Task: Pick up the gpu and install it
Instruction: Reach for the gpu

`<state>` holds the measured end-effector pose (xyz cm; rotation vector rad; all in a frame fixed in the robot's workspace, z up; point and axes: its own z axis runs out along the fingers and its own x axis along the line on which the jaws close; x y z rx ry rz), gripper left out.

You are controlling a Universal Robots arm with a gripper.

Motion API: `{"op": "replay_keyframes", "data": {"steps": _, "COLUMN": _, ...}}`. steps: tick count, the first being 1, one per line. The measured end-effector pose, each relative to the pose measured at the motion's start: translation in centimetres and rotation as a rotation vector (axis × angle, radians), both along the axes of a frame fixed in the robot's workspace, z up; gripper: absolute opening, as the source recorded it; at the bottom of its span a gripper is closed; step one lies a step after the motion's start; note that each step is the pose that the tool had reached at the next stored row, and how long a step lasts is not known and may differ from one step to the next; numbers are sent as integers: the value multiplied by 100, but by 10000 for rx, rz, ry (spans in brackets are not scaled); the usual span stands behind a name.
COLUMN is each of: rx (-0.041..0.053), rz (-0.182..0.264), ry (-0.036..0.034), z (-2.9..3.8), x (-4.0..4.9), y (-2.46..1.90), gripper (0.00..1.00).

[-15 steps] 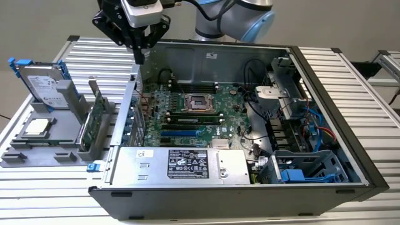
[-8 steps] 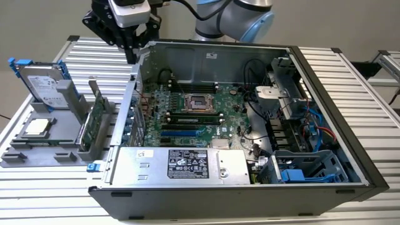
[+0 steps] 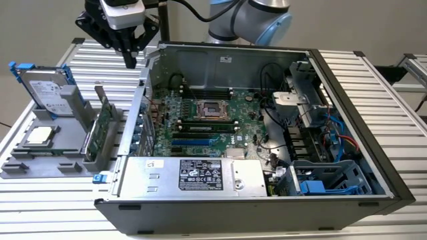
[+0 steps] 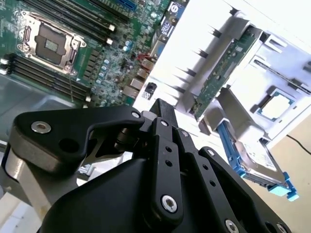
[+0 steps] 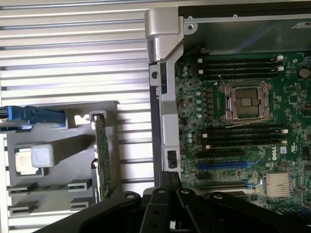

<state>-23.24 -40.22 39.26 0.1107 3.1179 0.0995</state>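
The gpu (image 3: pixel 100 127) stands on its long edge in a grey holder (image 3: pixel 47 165) at the exterior view's left, just outside the open computer case (image 3: pixel 347 90). Its green board shows in both wrist views (image 4: pixel 218 82) (image 5: pixel 101 155). My gripper (image 3: pixel 131 61) hangs above the table behind the holder, close to the case's outer wall and well above the gpu. Its fingers (image 4: pixel 163 110) point down, shut together with nothing between them; they also show in the first wrist view (image 5: pixel 170 178). The motherboard (image 3: pixel 200 122) lies inside the case, with blue expansion slots (image 3: pixel 193 145) near its front.
The holder also carries a silver hard drive with blue rails (image 3: pixel 50 92) and a square CPU chip (image 3: pixel 39 135). Inside the case are a power supply (image 3: pixel 200 175), a drive cage (image 3: pixel 327 180) and cables at the exterior view's right. A ribbed aluminium table (image 3: pixel 373 75) lies beneath.
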Motion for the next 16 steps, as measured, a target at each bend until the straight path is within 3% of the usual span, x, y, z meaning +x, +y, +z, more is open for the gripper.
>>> {"op": "replay_keyframes", "data": {"steps": 16, "rx": 2, "rz": 59, "ry": -2, "z": 0, "x": -258, "y": -70, "gripper": 0}}
